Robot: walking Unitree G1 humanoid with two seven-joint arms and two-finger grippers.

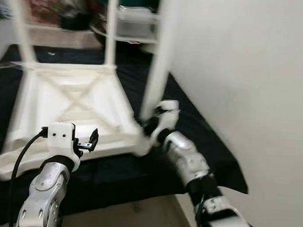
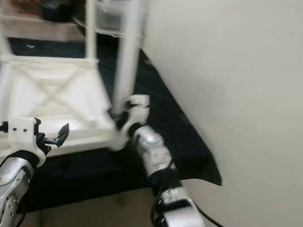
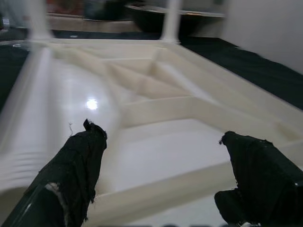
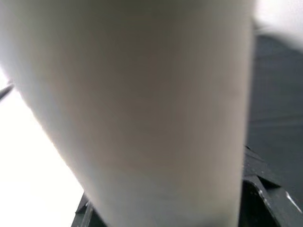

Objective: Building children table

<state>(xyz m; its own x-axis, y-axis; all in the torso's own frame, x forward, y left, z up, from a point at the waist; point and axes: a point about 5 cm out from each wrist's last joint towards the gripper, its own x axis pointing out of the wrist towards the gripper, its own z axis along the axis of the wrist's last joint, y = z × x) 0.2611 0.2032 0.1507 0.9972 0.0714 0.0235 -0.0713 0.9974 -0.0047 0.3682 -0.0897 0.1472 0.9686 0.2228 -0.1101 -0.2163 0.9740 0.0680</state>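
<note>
While the white table (image 1: 76, 105) lies upside down on the black cloth (image 1: 200, 141), your right gripper (image 1: 150, 118) clasps its leg (image 1: 158, 63) at 3 o'clock. Your left wrist view shows the left gripper (image 3: 165, 156) spread wide above the rim. Your right wrist view shows the leg up close.

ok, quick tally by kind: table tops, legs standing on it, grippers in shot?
Table top: 1
Table legs standing: 3, far left leg, far right leg, near right leg
Grippers: 2, left gripper, right gripper
Total: 6
</note>
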